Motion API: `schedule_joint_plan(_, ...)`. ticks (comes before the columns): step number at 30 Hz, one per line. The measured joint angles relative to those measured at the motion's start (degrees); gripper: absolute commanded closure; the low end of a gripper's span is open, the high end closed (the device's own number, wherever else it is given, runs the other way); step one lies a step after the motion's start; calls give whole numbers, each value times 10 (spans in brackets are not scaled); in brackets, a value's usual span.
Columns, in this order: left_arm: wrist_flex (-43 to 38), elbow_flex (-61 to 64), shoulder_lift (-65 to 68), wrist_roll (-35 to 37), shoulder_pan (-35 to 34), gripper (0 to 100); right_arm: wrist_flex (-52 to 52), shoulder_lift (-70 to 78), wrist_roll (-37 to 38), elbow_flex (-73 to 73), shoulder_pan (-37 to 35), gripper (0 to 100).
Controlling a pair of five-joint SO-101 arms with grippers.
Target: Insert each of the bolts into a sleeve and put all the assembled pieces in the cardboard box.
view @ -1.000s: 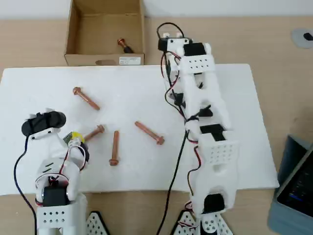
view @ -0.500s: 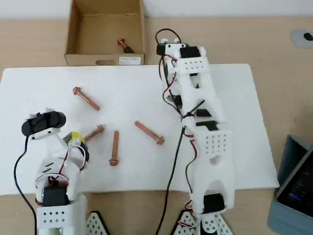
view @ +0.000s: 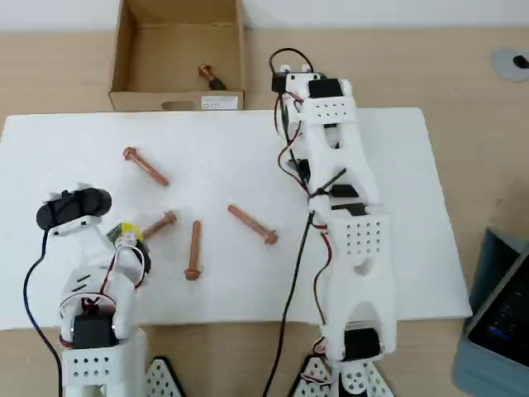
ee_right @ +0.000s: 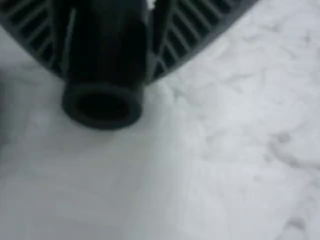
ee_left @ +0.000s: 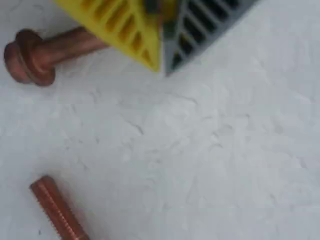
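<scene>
Four bolts lie bare on the white mat (view: 397, 165) while the right arm (view: 343, 190) sways; over the past second its far end swings leftward, then drifts partway back, and the arm now stretches long up the mat with its wrist near the cardboard box (view: 116, 58); the bolts and the left arm (view: 91, 289) have not stirred. The right gripper (ee_right: 107, 70) is clamped around a black sleeve (ee_right: 102, 105), open bore facing the wrist camera, held just above the mat; the shuffle reads as aiming rather than progress, since no bolt has entered the sleeve. The left arm sits folded low at the mat's near edge; its left gripper (ee_left: 162, 62) is drawn narrow about the shank of the nearest bolt (ee_left: 30, 57), which appears pinched yet lies flat on the mat, head pointing away. A second bolt (ee_left: 57, 212) lies near it; a third bolt (view: 147, 166) farther up the mat and a fourth bolt (view: 252, 224) at centre sit well apart. One assembled piece (view: 209, 76) rests inside the box; four pairings appear still to come.
</scene>
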Motion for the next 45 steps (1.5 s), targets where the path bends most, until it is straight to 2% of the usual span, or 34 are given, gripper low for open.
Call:
schedule_joint_plan(8,0,0,0,0,0,998,81,18,0,-76,-6,988)
schedule_joint_plan(20,0,0,0,0,0,998,90,11,0,-171,-7,988)
schedule_joint_plan(31,0,0,0,0,0,998,90,-164,0,-171,-7,989)
schedule_joint_plan(36,0,0,0,0,0,998,90,-281,0,-90,-7,989)
schedule_joint_plan(45,0,0,0,0,0,998,91,-538,0,177,-7,989)
